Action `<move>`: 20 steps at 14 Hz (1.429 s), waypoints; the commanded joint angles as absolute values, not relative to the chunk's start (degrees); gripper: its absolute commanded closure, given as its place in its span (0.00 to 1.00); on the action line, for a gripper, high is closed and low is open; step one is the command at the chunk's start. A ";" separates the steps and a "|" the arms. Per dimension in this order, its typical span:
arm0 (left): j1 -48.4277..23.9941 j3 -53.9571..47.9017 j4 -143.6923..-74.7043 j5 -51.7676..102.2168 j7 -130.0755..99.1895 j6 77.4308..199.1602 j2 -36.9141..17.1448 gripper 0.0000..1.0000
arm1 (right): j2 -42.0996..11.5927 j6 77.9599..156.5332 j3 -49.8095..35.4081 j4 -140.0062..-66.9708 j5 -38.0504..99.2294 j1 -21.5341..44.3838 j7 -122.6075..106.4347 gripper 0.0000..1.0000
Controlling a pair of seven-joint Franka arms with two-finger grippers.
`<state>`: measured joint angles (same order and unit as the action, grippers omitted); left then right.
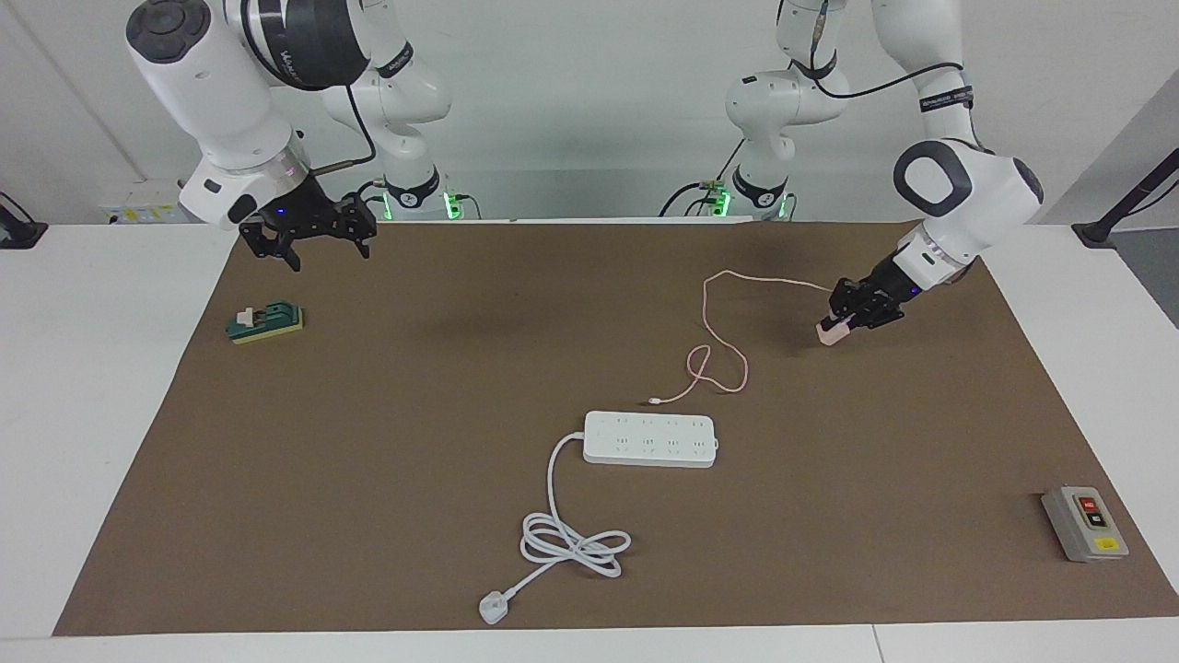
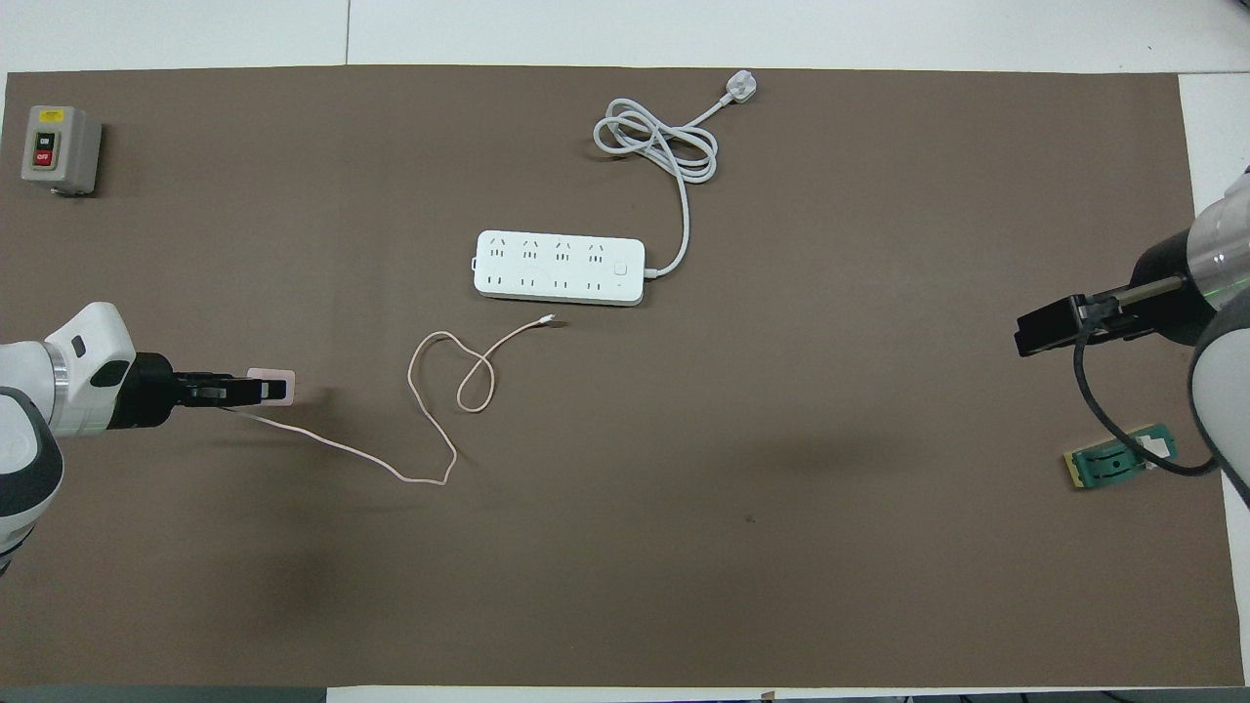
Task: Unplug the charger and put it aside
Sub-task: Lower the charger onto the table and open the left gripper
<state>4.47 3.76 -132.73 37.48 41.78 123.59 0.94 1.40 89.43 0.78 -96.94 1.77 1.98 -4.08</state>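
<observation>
The charger [image 1: 829, 334], a small pale-pink cube, is out of the white power strip [image 1: 649, 439] and sits between the fingers of my left gripper [image 1: 840, 322], which is shut on it. It hangs a little way over the brown mat toward the left arm's end, not touching it. In the overhead view the charger [image 2: 273, 387] sticks out past the left gripper [image 2: 249, 389]. Its thin pink cable [image 2: 430, 430] trails over the mat in a loop, its free end lying beside the power strip [image 2: 560, 268]. My right gripper [image 1: 309, 244] waits open in the air over the mat's edge.
The strip's thick white cord [image 1: 571, 543] lies coiled with its plug on the side of the strip away from the robots. A grey switch box [image 1: 1084, 523] stands at the mat's corner at the left arm's end. A small green part [image 1: 265, 322] lies near the right gripper.
</observation>
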 commanded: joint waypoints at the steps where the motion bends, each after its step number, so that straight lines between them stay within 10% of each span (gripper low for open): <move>1: 6.32 3.25 -130.96 39.29 44.47 123.22 -1.05 1.00 | -1.40 89.30 1.84 -93.17 0.97 1.93 -0.71 0.00; 7: 8.00 3.25 -130.87 40.95 46.85 120.76 -2.20 1.00 | -1.67 85.70 2.11 -91.60 1.49 2.20 5.26 0.00; 9: 8.35 3.25 -130.87 41.22 46.93 119.63 -2.02 0.13 | -1.67 84.65 2.46 -91.06 1.58 2.20 5.36 0.00; 10: 8.52 3.25 -130.70 41.22 46.93 118.49 -2.02 0.00 | -2.02 83.77 2.90 -90.27 1.67 2.20 5.19 0.00; 20: 8.53 2.55 -117.90 26.76 33.89 111.91 -0.97 0.00 | -1.85 88.42 10.63 -90.96 1.23 2.11 -4.31 0.00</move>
<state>9.38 2.96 -123.98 33.48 42.16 116.44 -1.39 -1.56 87.14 10.40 -90.78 1.77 2.05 -4.04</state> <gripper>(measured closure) 0.000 0.000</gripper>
